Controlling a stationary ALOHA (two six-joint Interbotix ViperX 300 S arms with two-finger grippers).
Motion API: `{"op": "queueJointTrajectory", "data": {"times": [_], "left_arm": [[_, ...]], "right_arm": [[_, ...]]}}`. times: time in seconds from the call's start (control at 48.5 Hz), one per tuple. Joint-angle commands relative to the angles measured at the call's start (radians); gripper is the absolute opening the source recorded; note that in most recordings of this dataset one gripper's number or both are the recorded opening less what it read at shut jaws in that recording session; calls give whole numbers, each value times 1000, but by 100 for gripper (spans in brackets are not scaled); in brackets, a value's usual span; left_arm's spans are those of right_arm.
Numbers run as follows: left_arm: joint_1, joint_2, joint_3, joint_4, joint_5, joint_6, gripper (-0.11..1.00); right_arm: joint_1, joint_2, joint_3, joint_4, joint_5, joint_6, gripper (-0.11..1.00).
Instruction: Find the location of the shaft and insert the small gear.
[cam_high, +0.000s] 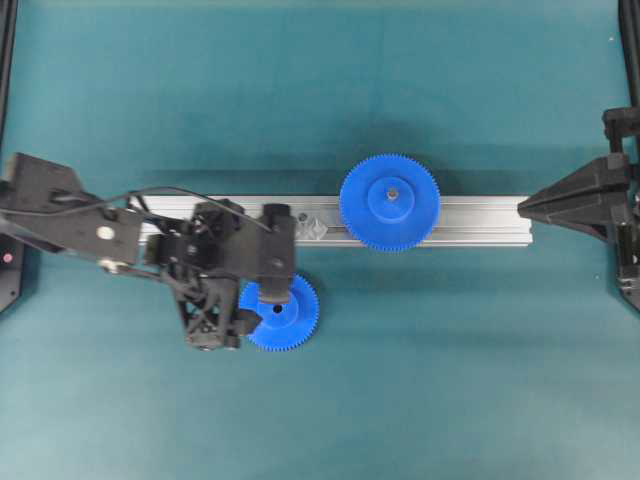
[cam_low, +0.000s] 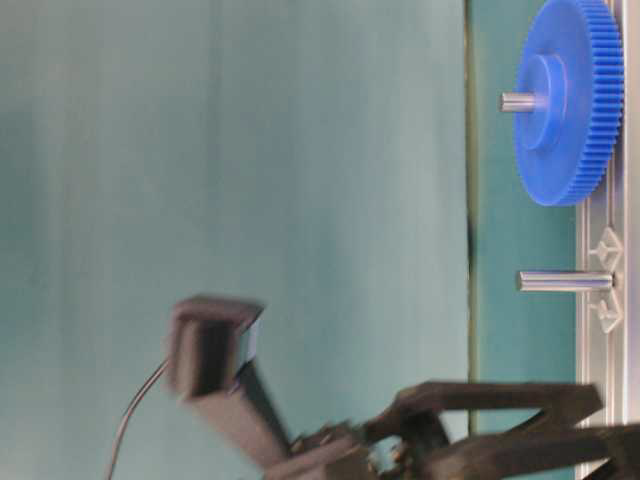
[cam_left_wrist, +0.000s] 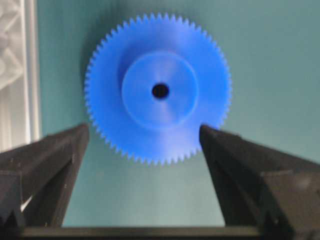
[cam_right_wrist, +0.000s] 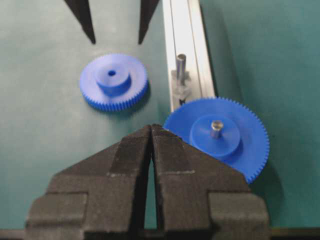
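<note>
Two blue gears on the green table (cam_high: 320, 90), and only one of them is mounted. Starting at the left edge of the overhead view: the left arm reaches in from that side, and the left gripper (cam_high: 268, 292) hangs over the left end of the aluminium rail (cam_high: 480, 220) and the cloth just in front of it. Its jaws are spread wide, nothing between them. The left wrist view shows it plainly, with the two black fingers (cam_left_wrist: 52, 165) standing apart on either side of the small gear (cam_left_wrist: 159, 90), not touching it.

The small gear (cam_high: 285, 312) lies flat on the table just beside the rail's near side, toward the rail's left end, hub up, its dark centre hole showing.

Next along the rail, the shaft (cam_right_wrist: 180, 64) stands upright on its silvery base, bare, between the left gripper and the large gear. The table-level view catches the shaft (cam_low: 565, 281) with nothing on it.

Further right, near the middle of the rail, the large gear (cam_high: 389, 202) sits on its own grey pin.

At the right edge, the right gripper (cam_right_wrist: 151, 129) hovers off the rail's right end, jaws pressed together, holding nothing.
</note>
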Motion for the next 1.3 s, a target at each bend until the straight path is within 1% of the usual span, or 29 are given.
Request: {"op": "queueJointTrajectory", "data": {"times": [0.0, 0.268, 0.494, 0.68, 1.277], "left_arm": [[-9, 12, -48, 2, -2, 2, 91], [-34, 106, -112, 2, 9, 2, 91], [-38, 140, -146, 3, 67, 3, 91], [-38, 141, -140, 3, 101, 2, 91], [-38, 167, -146, 5, 97, -5, 91]], "right_arm": [[-2, 3, -8, 2, -5, 6, 8], [-2, -5, 2, 2, -5, 6, 8], [-2, -26, 9, 2, -5, 6, 8], [-2, -41, 17, 2, -5, 6, 8], [-2, -43, 25, 5, -5, 8, 8]]}}
